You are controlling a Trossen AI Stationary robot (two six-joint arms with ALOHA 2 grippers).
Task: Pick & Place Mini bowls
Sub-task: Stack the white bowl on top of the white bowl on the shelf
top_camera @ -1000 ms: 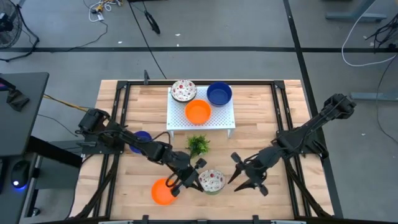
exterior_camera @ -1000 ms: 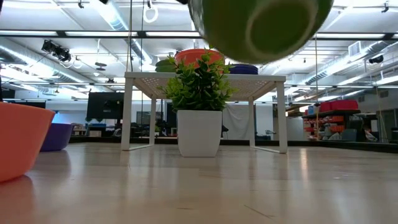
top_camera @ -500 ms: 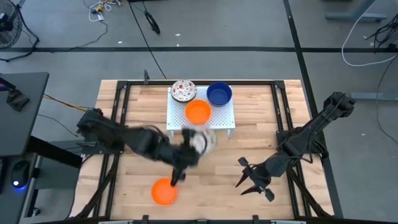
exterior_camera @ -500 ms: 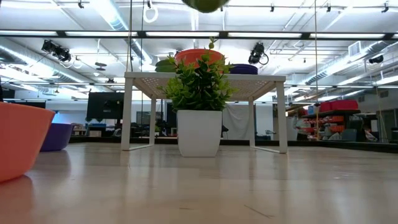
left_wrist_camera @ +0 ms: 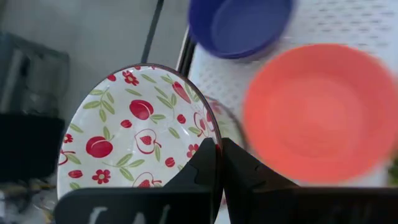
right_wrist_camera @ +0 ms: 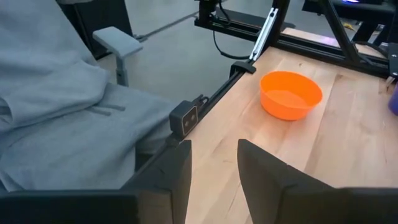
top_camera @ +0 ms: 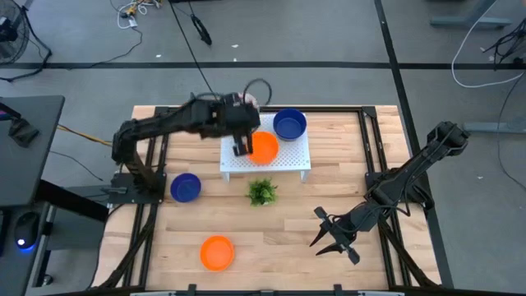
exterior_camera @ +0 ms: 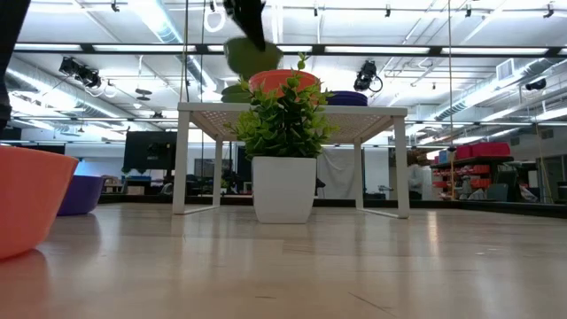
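Gripping a speckled mini bowl by its rim, pinched tight in the left end effector, over the white rack near the table's far edge; right end effector idling agape.

Three bowls sit on the rack, plant in front.

White bowl w/ red fruit print, orange bowl, blue bowl, white rack.
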